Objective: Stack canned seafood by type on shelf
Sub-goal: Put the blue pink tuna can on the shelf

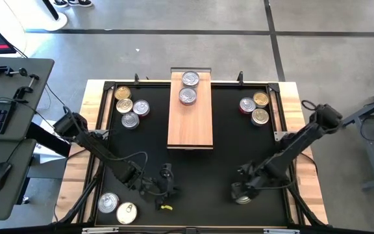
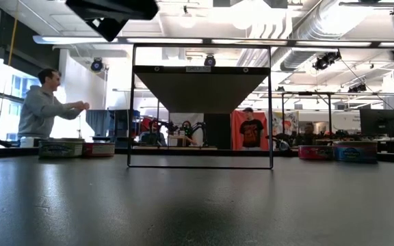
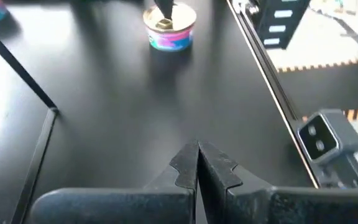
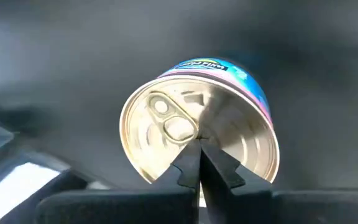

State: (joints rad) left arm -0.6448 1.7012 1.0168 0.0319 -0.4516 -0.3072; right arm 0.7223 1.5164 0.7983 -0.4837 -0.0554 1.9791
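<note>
So your right gripper [image 4: 198,149] sat low over the black mat [image 1: 193,175], its two dark fingers pressed together with their tips meeting right on the lid of a small round tin [image 4: 197,146]. Whether they pinched the pull tab or only touched the lid, you could not tell. That lid was pale, shiny metal with stamped rings and an oval tab, and the tin's side carried a glossy blue and pink label.

Your left gripper [image 3: 197,163] hung above the mat across from it, its notched black fingers closed tip to tip on nothing. Just behind it, near the mat's front corner, lay two more flat tins [image 1: 117,208], one silver-topped and one gold.

Farther ahead of both grippers, the shelf [image 1: 190,120], a long plank of light wood with straight grain, lay between them, and two silver-lidded tins [image 1: 188,88] sat one behind the other at its far end. A cluster of four round tins [image 1: 130,107] stood beyond your left gripper, beside the plank, and three [image 1: 255,107] beyond your right, mixing gold and silver lids.
</note>
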